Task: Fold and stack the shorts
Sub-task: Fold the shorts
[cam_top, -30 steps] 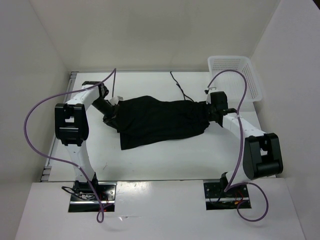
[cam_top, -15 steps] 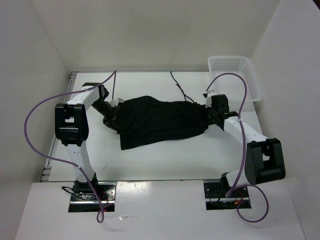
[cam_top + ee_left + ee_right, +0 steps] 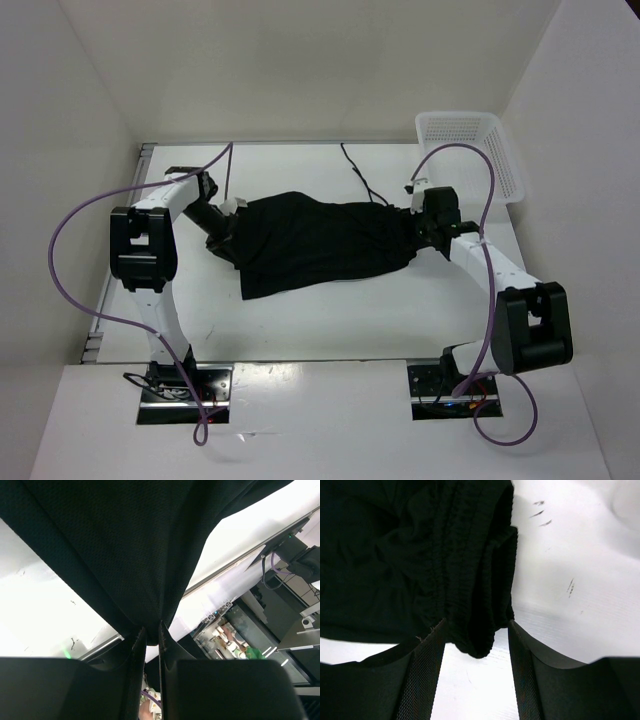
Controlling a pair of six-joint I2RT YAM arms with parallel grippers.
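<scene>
White walls box in a white counter point(image 3: 330, 320). From overhead you see the plain black soft fabric shorts point(image 3: 320, 245) spread across its middle, lying from 9 to 3 o'clock. Your left end effector point(image 3: 222, 228) meets the cloth at its 9 o'clock edge and your right end effector point(image 3: 415, 225) at its 3 o'clock edge. A thin black drawstring point(image 3: 360, 182) trails loose toward 12 o'clock. If you fold without minding it, it could snag or end up trapped under a layer. A white plastic lattice basket point(image 3: 470, 150) stands at 2 o'clock, apart from the shorts.

At the left wrist, the left end effector point(image 3: 151, 632) is clenched on a thin pinch of the shorts point(image 3: 125, 545), and the cloth fans out from that pinch. So narrow a bite may slide out if you pull the two arms apart too hard. It may also hold only one layer, so the layer beneath would lag behind.

At the right wrist, the right end effector point(image 3: 476, 625) has its fingers point(image 3: 425, 675) apart with the gathered waistband of the shorts point(image 3: 455, 555) bunched between them. You cannot tell whether they are pressing on it or merely straddling it. If you lift on that assumption, this end could drop and the shorts would crumple instead of folding flat.
</scene>
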